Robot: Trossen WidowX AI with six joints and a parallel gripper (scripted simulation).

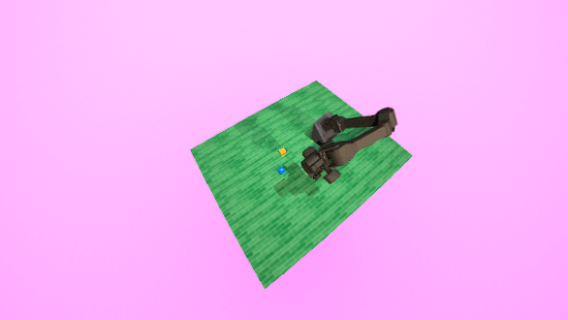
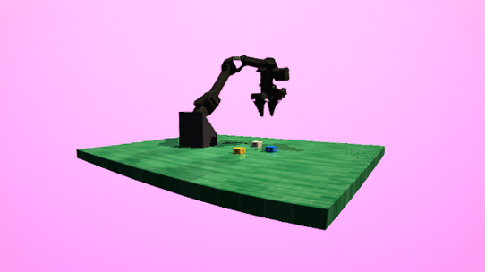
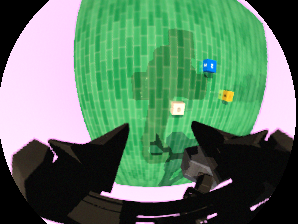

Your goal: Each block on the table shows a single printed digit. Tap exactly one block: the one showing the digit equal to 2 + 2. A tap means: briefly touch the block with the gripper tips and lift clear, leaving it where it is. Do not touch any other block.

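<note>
A yellow block [image 1: 282, 151] [image 2: 239, 150] [image 3: 227, 96] lies on the green table. A blue block [image 1: 281, 170] [image 2: 271, 149] [image 3: 209, 65] lies near it. A white block [image 2: 256, 143] [image 3: 177, 108] lies apart from both; the arm hides it in the top view. The blue block's print looks like a 2; the digits on the yellow and white blocks are too small to read. My gripper [image 2: 267, 115] [image 3: 161, 125] is open and empty, pointing down high above the table. In the wrist view the white block is just beyond the gap between the fingertips, nearer the right one.
The green table [image 1: 252, 233] [image 2: 296, 183] [image 3: 105, 60] has its edges in view. The arm's dark base [image 1: 322, 128] [image 2: 192, 129] stands on it behind the blocks. The arm's shadow falls across the table beside the blocks.
</note>
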